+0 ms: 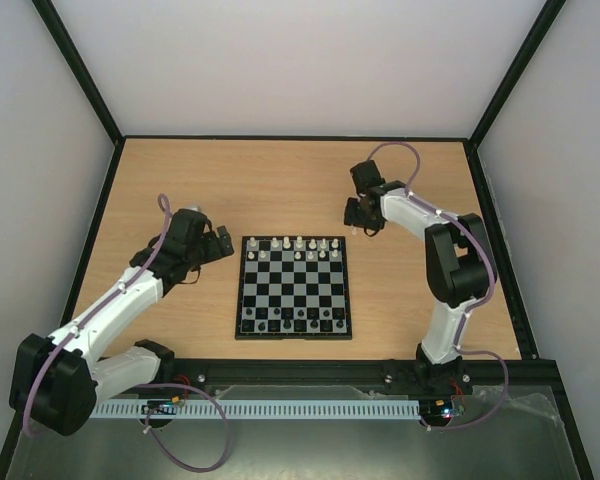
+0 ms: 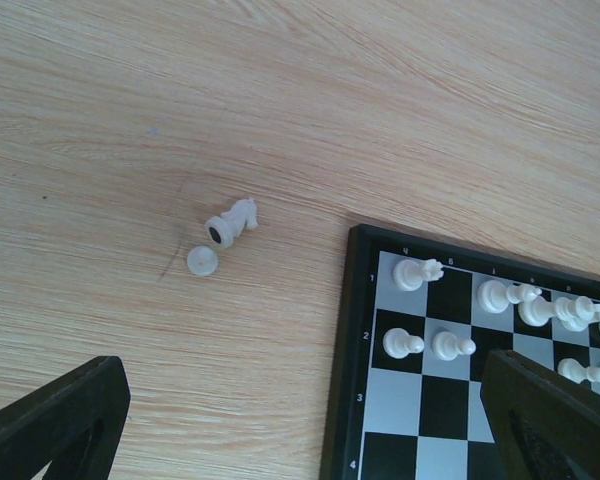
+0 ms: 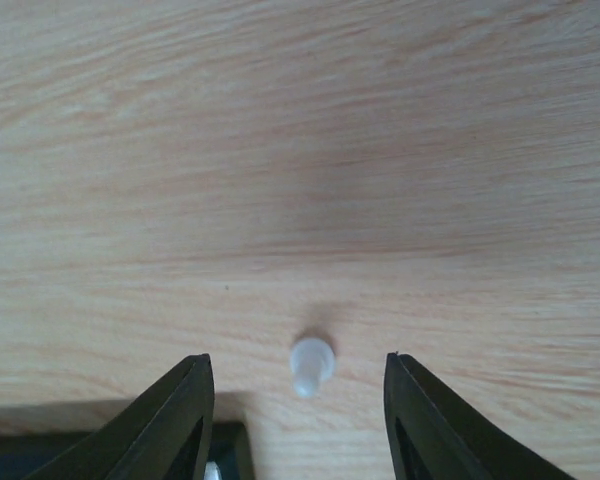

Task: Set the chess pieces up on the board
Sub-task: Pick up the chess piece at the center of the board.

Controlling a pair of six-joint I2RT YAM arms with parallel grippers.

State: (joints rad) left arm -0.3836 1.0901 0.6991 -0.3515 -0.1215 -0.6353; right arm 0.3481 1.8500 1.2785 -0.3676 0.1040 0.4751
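The board (image 1: 239, 300) lies flat in the middle of the table. Whitish chess pieces (image 1: 298, 248) stand on its two far rows, and black ones stand on the near rows. In the right wrist view a pale pawn (image 3: 311, 365) stands on the wood just off the board's corner (image 3: 230, 440). My right gripper (image 3: 297, 360) is open around the pawn, with a gap on each side. My left gripper (image 2: 302, 365) is wide open above the board's edge (image 2: 342, 350) and holds nothing. Two loose pale pieces lie on the wood to its left: a tipped knight (image 2: 232, 222) and a small pawn (image 2: 202, 261).
Black-framed white walls enclose the table on three sides. A black rail (image 1: 310, 370) with the arm bases runs along the near edge. White pieces stand on the board's corner squares (image 2: 420, 272) close to my left gripper's right finger (image 2: 550, 420).
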